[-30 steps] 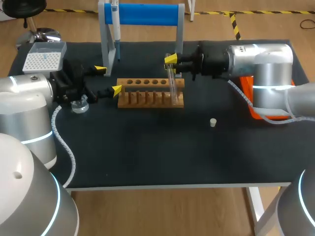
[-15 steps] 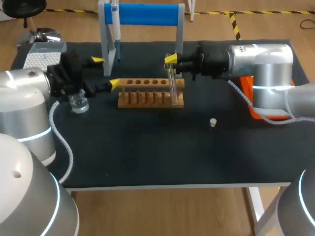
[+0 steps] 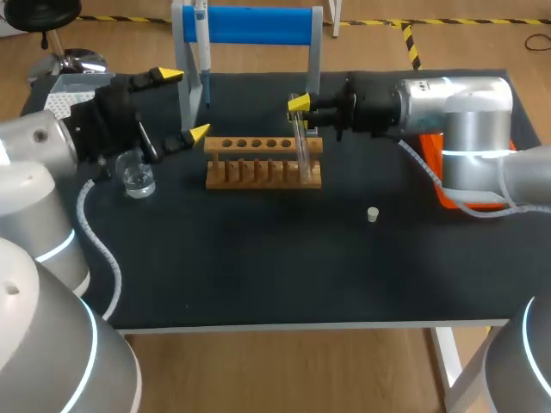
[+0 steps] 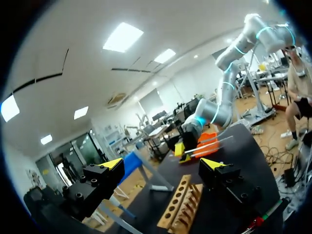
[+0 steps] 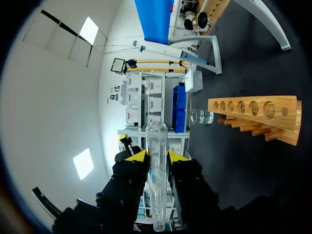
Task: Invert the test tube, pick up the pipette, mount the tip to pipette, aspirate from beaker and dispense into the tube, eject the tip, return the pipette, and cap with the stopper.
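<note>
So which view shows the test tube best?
The right wrist view: the test tube is large, held in the right gripper. The head view shows it thin by the rack; the left wrist view, small and far.

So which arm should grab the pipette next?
Probably left. The left end effector is open beside the pipette hanging on the blue stand; the right end effector is shut on the test tube.

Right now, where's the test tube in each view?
Head view: test tube in the right tool, crossing the wooden rack's right end.
Left wrist view: test tube beyond the wooden rack, in that far tool.
Right wrist view: test tube clamped in its own tool.
Shared landmark: wooden rack.
</note>
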Controlling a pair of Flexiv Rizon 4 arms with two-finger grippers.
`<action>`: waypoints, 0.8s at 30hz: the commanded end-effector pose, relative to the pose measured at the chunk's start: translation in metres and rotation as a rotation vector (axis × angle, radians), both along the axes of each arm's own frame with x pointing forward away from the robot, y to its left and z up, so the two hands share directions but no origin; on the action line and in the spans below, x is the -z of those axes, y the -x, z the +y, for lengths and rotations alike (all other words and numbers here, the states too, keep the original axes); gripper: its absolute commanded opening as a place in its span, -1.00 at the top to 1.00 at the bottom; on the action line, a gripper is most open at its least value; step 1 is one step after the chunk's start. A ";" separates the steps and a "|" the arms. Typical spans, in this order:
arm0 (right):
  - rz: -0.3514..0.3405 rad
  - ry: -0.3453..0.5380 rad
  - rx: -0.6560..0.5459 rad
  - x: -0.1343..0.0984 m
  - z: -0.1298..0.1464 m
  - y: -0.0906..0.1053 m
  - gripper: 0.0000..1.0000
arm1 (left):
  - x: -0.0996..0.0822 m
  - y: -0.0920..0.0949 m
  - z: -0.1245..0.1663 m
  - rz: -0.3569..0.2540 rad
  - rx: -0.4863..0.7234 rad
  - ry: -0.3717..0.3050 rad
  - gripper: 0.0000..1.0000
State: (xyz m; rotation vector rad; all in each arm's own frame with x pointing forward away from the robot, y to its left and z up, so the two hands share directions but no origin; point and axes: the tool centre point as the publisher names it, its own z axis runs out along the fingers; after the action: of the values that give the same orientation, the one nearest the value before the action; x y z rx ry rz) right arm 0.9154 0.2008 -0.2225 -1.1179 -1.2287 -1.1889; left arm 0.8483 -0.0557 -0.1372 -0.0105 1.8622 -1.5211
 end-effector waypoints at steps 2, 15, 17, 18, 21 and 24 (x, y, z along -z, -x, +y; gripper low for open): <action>0.000 0.003 0.000 -0.001 0.000 0.000 1.00 | -0.006 0.016 -0.001 -0.859 0.418 0.085 -1.00; 0.000 0.003 0.000 -0.001 0.000 0.000 1.00 | -0.011 0.020 -0.006 -0.786 0.412 0.250 -1.00; 0.000 0.003 0.000 -0.001 0.000 0.000 1.00 | -0.011 0.020 -0.006 -0.786 0.412 0.250 -1.00; 0.000 0.003 0.000 -0.001 0.000 0.000 1.00 | -0.011 0.020 -0.006 -0.786 0.412 0.250 -1.00; 0.000 0.003 0.000 -0.001 0.000 0.000 1.00 | -0.020 0.021 -0.009 -0.985 0.501 0.156 -1.00; 0.000 0.003 0.000 -0.001 0.000 0.000 1.00 | -0.028 0.027 -0.013 -1.152 0.519 0.075 -1.00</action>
State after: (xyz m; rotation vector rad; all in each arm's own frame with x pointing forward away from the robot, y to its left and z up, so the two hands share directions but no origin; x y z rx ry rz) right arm 0.9154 0.2008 -0.2225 -1.1179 -1.2287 -1.1891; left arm 0.8160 -0.0677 -0.1117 0.6679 1.2599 -1.4921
